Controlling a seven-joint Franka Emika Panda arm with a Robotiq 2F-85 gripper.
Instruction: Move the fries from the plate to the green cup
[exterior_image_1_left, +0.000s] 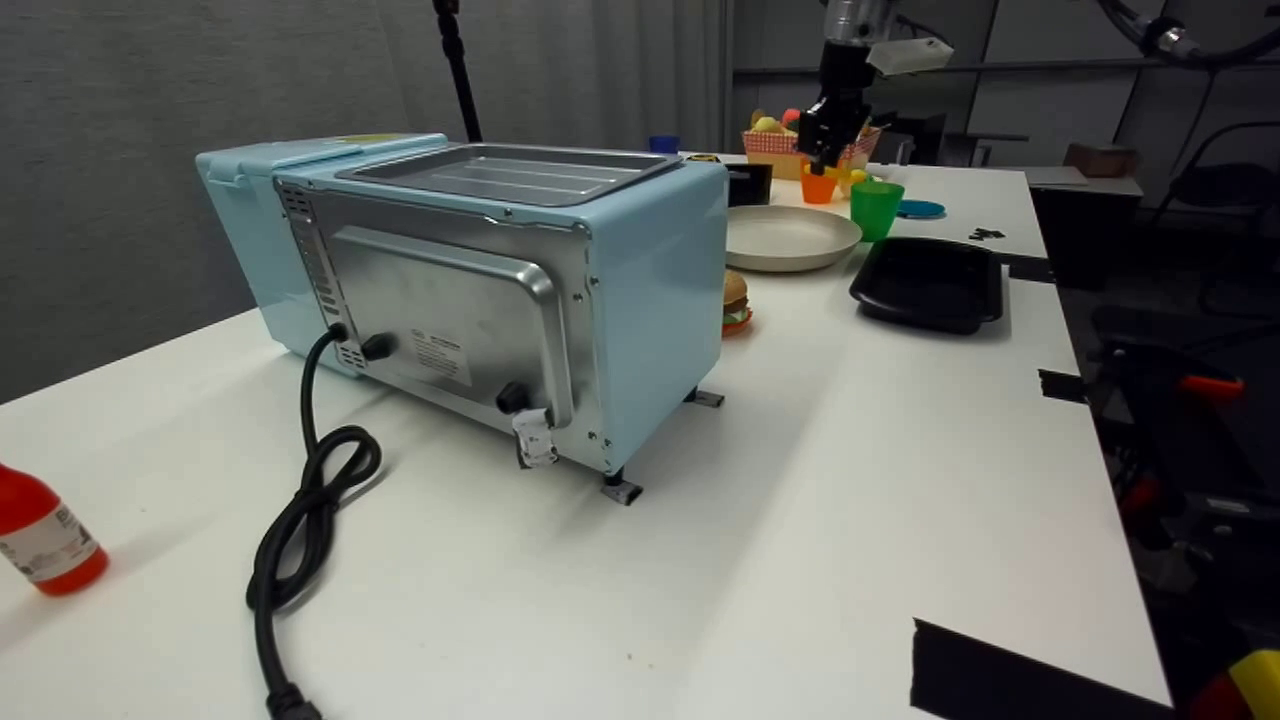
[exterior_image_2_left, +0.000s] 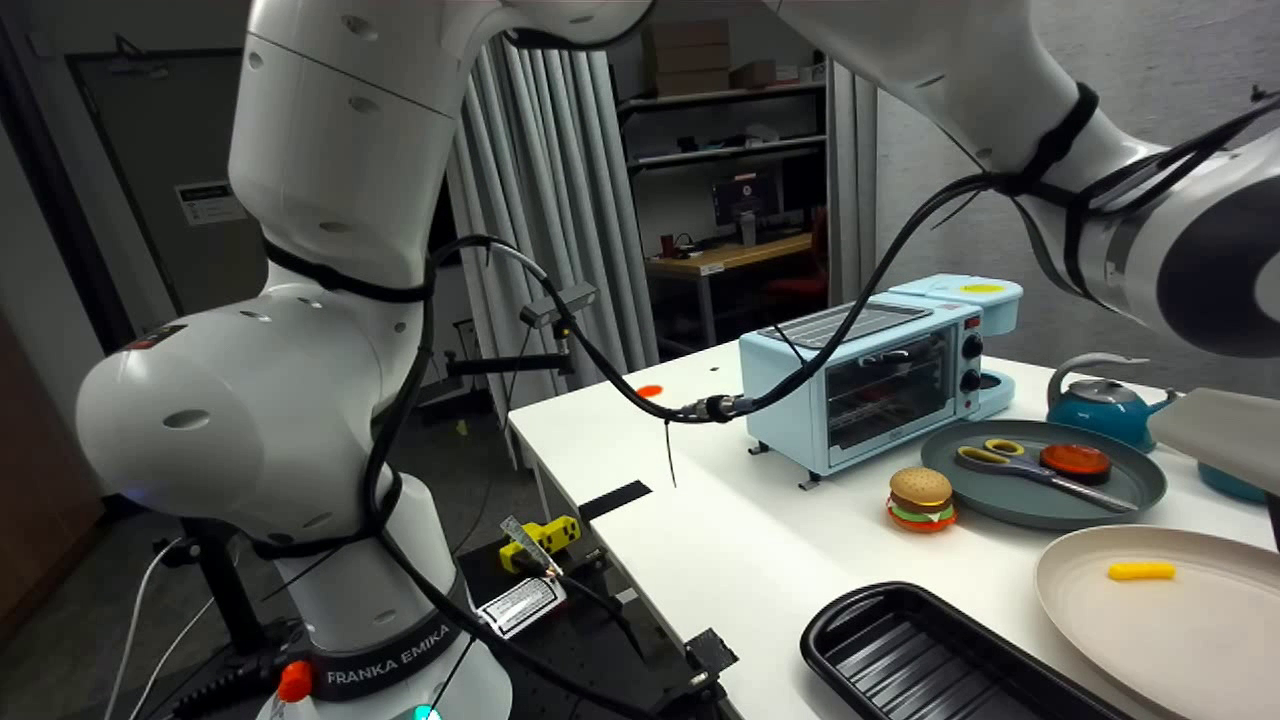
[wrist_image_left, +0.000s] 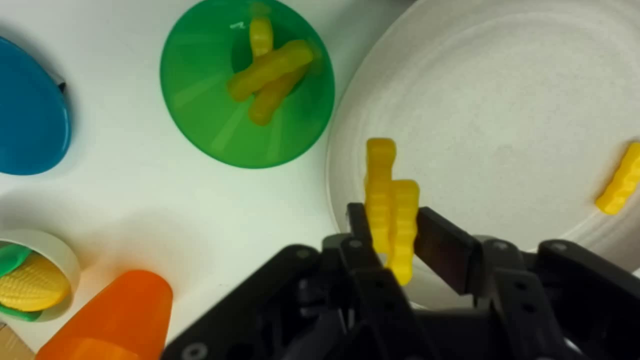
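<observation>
Gripper (wrist_image_left: 390, 220), pinching two staggered crinkle-cut toy fries (wrist_image_left: 378, 192) near the green cup (wrist_image_left: 200, 100) that holds three more fries (wrist_image_left: 270, 71), may spill one outside that cup if their uneven overlap lets either slip early, while another fry (wrist_image_left: 620, 179) lies on the pale plate (wrist_image_left: 475, 115).

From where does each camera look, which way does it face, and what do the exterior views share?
Wrist view: above the plate and green cup, facing down; pincer shows, holding fries.
Exterior view: behind the oven, facing along the table; arm's end and pincer show far off.
Exterior view: near the robot's base, which shows with the arm, facing the oven's glass door.
Both exterior views share the oven, plate and toy burger.
</observation>
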